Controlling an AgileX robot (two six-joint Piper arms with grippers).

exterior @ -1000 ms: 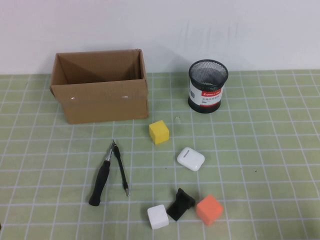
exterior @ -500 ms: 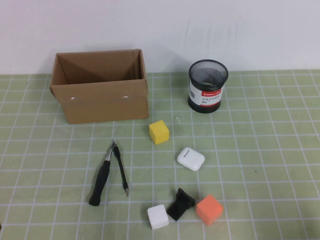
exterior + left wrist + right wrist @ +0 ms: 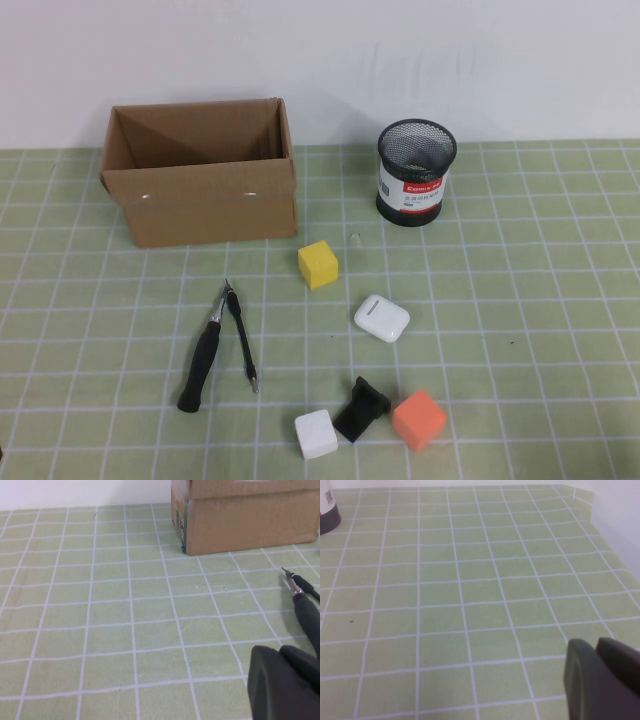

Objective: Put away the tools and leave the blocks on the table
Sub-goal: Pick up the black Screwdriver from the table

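Observation:
The black-handled screwdriver (image 3: 203,358) lies on the green grid table (image 3: 520,300) at front left, its metal tip pointing at the box. The thin black rod tool (image 3: 243,338) lies just right of it, crossing near the tips. The red-handled scissors are out of view. The yellow block (image 3: 318,264) sits mid-table, and the white block (image 3: 316,433) and orange block (image 3: 418,419) sit at the front. Neither gripper shows in the high view. My left gripper (image 3: 279,652) is shut and empty, well above the table and short of the screwdriver (image 3: 306,611). My right gripper (image 3: 595,645) is shut and empty over bare mat.
An open cardboard box (image 3: 200,185) stands at back left and shows in the left wrist view (image 3: 245,520). A black mesh pen cup (image 3: 416,172) stands at back centre. A white glossy case (image 3: 381,318) and a small black angular piece (image 3: 361,407) lie among the blocks.

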